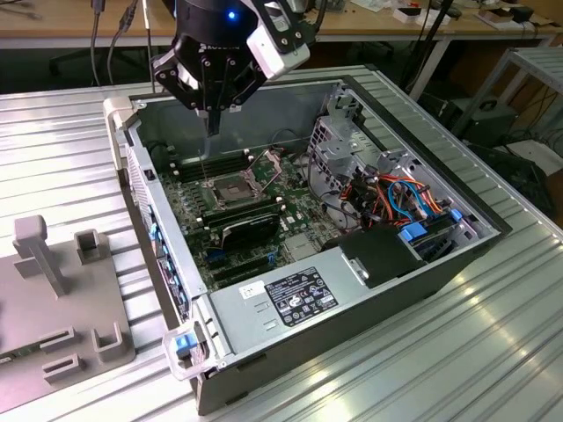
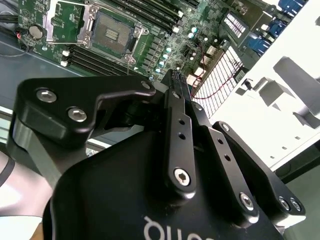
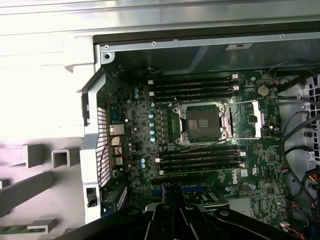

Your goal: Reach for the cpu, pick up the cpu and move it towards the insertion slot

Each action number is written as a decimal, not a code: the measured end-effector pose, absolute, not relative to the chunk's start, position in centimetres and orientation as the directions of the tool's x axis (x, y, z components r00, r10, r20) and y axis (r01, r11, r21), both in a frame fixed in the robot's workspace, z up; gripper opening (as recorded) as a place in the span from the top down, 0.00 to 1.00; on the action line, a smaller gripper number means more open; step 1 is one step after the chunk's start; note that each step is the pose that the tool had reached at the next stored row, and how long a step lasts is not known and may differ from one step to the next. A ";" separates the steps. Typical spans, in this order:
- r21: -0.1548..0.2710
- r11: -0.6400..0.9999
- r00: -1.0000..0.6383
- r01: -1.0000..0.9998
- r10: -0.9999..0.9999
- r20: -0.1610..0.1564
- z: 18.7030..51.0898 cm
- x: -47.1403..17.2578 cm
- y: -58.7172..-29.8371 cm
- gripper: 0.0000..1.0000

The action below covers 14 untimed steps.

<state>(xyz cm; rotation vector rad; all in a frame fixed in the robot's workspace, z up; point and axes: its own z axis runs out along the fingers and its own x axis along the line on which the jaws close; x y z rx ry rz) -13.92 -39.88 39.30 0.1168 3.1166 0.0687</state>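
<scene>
End effector (image 1: 211, 121) over face-up insertion slot (image 1: 227, 189)

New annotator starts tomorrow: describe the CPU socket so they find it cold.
Look inside the open computer case at the green motherboard on its floor. The insertion slot sits between two banks of long black memory slots. It alone is square: a dark centre in a silver metal frame, its bracket swung open.
</scene>
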 end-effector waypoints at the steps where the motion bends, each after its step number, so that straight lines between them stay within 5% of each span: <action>1: 0.045 0.996 -0.997 0.074 0.075 -0.020 39.3 -13.9 -39.9 0.89; 14: 0.045 0.996 -0.997 0.074 0.075 -0.019 39.3 -14.3 -39.9 0.89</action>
